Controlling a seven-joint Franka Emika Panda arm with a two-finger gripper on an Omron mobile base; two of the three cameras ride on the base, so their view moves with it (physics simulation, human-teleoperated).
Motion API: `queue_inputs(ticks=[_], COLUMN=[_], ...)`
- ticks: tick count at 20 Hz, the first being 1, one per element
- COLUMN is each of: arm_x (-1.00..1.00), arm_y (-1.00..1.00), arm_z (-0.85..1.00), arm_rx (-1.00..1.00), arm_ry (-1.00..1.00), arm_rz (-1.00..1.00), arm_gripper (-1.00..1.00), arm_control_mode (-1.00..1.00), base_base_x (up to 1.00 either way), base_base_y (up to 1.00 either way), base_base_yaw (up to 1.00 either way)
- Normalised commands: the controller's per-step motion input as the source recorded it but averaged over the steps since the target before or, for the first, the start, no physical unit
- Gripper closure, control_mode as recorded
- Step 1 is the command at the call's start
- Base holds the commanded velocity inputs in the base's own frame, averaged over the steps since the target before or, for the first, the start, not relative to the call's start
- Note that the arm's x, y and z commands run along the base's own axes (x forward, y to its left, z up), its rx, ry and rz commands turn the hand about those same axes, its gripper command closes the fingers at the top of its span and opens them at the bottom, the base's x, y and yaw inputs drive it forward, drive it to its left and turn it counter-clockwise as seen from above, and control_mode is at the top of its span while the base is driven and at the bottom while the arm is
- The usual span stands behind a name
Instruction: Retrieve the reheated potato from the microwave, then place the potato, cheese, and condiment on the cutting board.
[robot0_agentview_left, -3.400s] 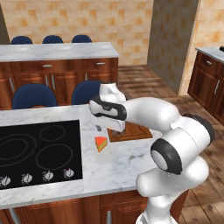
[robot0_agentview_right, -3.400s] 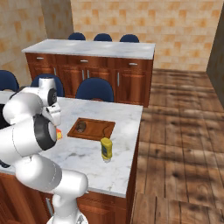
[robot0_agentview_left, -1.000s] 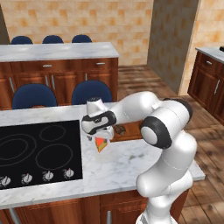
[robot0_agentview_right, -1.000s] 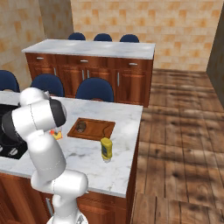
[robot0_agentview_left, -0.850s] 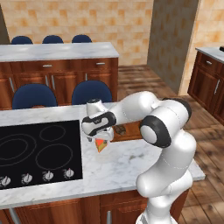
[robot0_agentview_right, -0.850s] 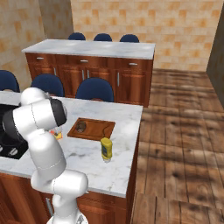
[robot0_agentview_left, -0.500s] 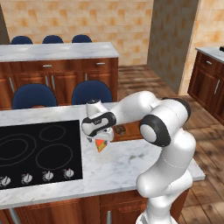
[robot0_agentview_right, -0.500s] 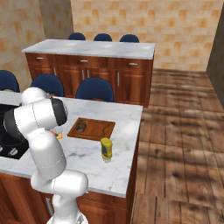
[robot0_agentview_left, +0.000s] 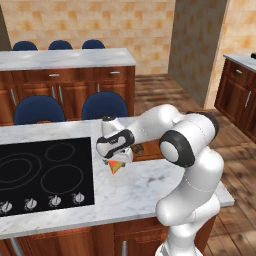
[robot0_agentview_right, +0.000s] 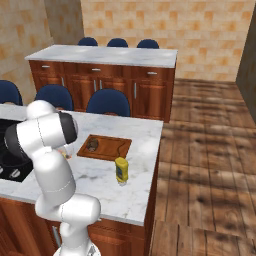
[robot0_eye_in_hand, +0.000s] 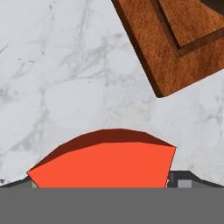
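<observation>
Now my arm has dropped low over the marble bench (robot0_agentview_left: 165, 185), right beside the cutting board (robot0_agentview_right: 105, 147). My pincer (robot0_agentview_left: 117, 161) has come down around the cheese (robot0_agentview_left: 116, 166) with its jaws wide apart, so a squeeze comes next. Already the potato (robot0_agentview_right: 92, 145) sits on the board, and the condiment (robot0_agentview_right: 121, 170) waits nearby.
</observation>
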Motion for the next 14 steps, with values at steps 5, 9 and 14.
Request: queue_inputs(ticks=[5,9,14], arm_x=[0.01,-0.03,-0.04], arm_y=[0.00,-0.04,-0.14], arm_z=[-0.19,-0.05,0.08], arm_rx=[0.00,0.00,0.00], arm_ry=[0.00,0.00,0.04], arm_rz=[0.00,0.00,0.00], arm_gripper=[1.00,1.00,1.00], arm_control_mode=[-1.00,-1.00,-1.00], base_base_x=[0.00,0.00,0.00], base_base_y=[0.00,0.00,0.00], base_base_yaw=[0.00,0.00,0.00])
